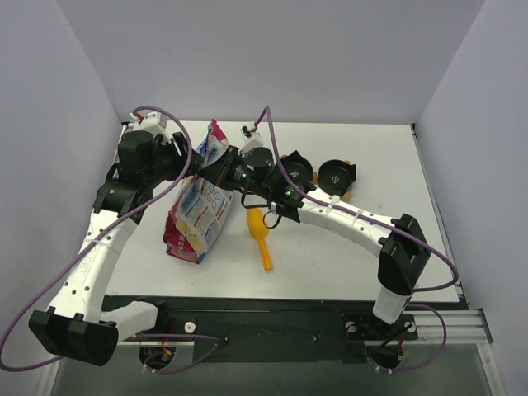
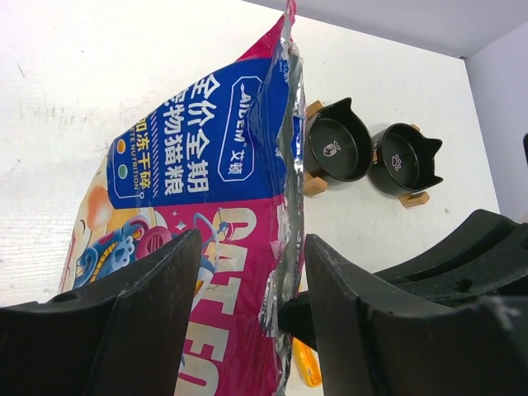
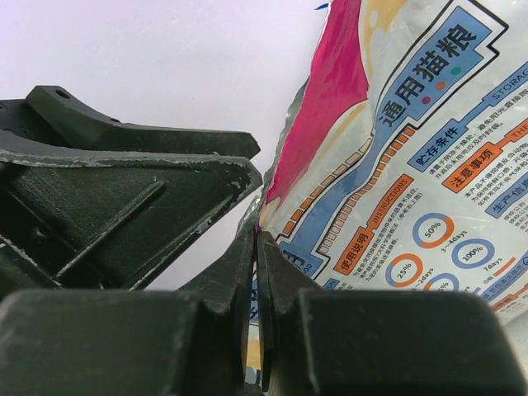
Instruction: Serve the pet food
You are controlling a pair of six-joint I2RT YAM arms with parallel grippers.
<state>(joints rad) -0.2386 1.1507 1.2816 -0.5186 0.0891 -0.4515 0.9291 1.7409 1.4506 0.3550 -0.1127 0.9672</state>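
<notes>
Pet food bag [image 1: 198,216] stands mouth up; right pincer [image 3: 256,241] pinches it, left pincer [image 2: 253,241] gapes.

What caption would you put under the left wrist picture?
Open left gripper straddling the foil edge of the cat food bag, two black eared bowls beyond.

Top view: the right arm [image 1: 346,219] hides part of the left bowl [image 1: 301,175] (its 8 o'clock side). Left wrist view: the bag [image 2: 206,148] is cut off at 6 o'clock, and only an orange sliver of the scoop [image 2: 308,373] shows there. Right wrist view: the bag runs off at 3 o'clock; its fine print is too small to read.
</notes>
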